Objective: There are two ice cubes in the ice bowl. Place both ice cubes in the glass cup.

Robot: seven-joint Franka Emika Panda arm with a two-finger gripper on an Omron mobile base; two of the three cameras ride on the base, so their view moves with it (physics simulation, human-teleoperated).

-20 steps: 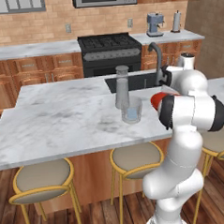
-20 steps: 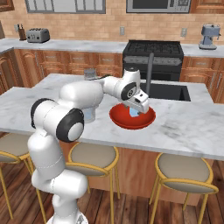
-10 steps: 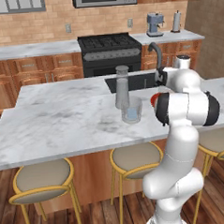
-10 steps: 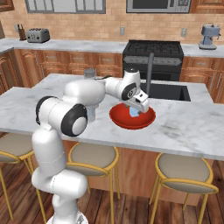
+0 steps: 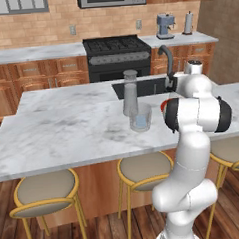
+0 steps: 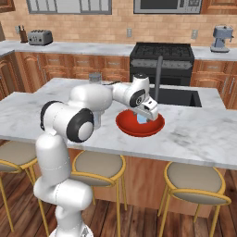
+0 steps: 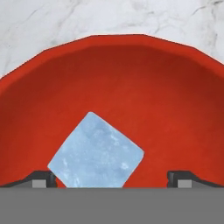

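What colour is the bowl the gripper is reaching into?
Bright red; the ice bowl shows best in the hand view, with a pale blue ice cube inside.

A grey capped cylinder stands upright on the marble island.

The ice bowl is bright red; the ice cube in it is pale blue, mottled white. The surface around the bowl is white marble, grey-veined.
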